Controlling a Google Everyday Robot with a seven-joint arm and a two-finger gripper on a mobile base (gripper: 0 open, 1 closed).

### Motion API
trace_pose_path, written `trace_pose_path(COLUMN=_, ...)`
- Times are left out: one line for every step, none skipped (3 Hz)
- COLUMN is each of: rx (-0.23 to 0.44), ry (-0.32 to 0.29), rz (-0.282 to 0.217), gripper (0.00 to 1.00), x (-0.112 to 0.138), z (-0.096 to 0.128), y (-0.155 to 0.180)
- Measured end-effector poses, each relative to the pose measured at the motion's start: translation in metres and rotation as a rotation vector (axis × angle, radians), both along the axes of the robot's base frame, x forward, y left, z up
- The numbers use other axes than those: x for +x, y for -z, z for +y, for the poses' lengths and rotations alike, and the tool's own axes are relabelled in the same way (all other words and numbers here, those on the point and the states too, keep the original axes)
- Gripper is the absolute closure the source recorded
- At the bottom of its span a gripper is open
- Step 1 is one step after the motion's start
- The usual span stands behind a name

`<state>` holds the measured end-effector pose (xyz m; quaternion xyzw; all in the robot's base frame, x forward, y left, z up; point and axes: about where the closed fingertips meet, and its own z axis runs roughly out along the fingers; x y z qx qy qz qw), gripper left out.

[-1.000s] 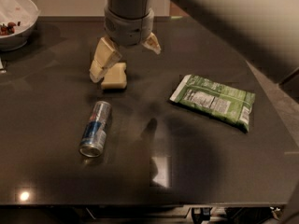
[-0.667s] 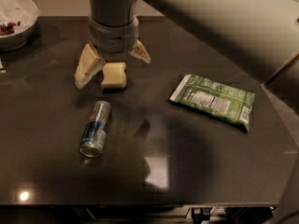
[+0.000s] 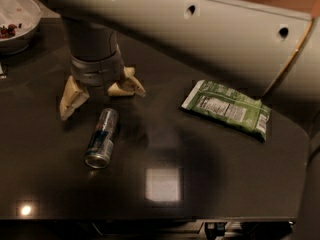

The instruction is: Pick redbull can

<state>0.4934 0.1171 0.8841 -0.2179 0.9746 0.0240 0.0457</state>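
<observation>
1. Nearest the camera, the dark glossy table (image 3: pixel 235 184) carries a pale square glare (image 3: pixel 162 184), on the near side of the fingers and well short of them.
2. The redbull can (image 3: pixel 102 138) lies on its side on the table, just on the near side of the fingers. Its shiny silver end faces the camera. Its far end points up into the gap between the two fingers and sits slightly nearer than their tips. Neither finger touches it.
3. The gripper (image 3: pixel 103 104) hangs over the table just beyond the can, pointing down. Its two tan fingers are spread wide and hold nothing.
4. One finger (image 3: pixel 72 99) slants out on the bowl's side. The other finger (image 3: pixel 134 86) slants out on the bag's side.
5. A pale yellowish block lies on the table behind the bag-side finger, apart from it. It is a separate thing, partly hidden by the finger.
6. The green snack bag (image 3: pixel 227 109) lies flat, well apart from the bag-side finger and about level with the fingertips in depth. Its white printed panel faces up.
7. The grey wrist (image 3: pixel 95 64) rises from the fingers into the broad pale arm (image 3: pixel 200 34), which spans the far part of the scene.
8. Farthest off, beyond the bowl-side finger and well apart from it, a white bowl (image 3: pixel 20 29) stands at the table's far corner with some dark red bits inside.
</observation>
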Motion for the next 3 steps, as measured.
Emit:
trace_pose_path(rx=-0.044, ry=0.055, rz=0.041, gripper=0.00, x=-0.021, z=0.008, y=0.021)
trace_pose_path(rx=-0.067, ry=0.108, rz=0.083, gripper=0.00, x=-0.035, z=0.011, y=0.041)
trace_pose_path(rx=-0.081, ry=0.154, rz=0.108, gripper=0.00, x=-0.040, z=0.008, y=0.054)
